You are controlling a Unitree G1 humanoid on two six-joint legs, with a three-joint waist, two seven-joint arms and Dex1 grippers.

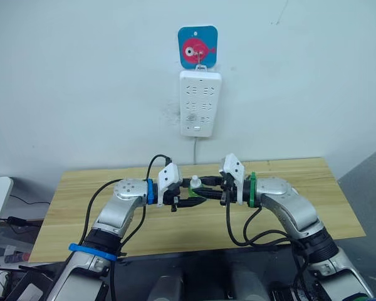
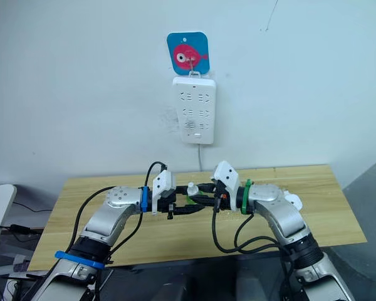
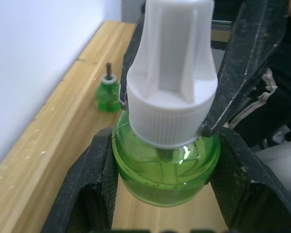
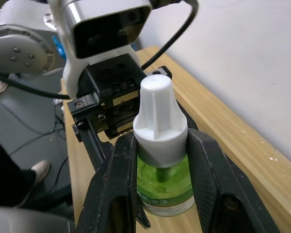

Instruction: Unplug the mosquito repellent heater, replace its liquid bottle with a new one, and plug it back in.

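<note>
While both arms meet over the middle of the pale wooden surface point(image 1: 81, 207), a small bottle point(image 4: 165, 187) of clear green liquid stands upright between them, its long axis vertical and its ribbed white screw cap point(image 4: 159, 119) tapering to a blunt tip that points up. The bottle's body is round, glossy and translucent. The left gripper point(image 3: 167, 165) has its matte black jaws clamped on the bulging green body from either side, and the right gripper point(image 4: 160, 189) has its jaws pressed on the same bottle at the ribbed lower skirt of the cap. A second green bottle point(image 3: 108, 95), uncapped with a thin dark wick standing straight up from its white collar, sits on the surface near the wall, well apart from the held one. On the wall above, a long white power strip point(image 1: 200, 103) hangs vertically beneath a blue square hook plate point(image 1: 197, 46) bearing a pink fish, its cord dropping behind the surface.
</note>
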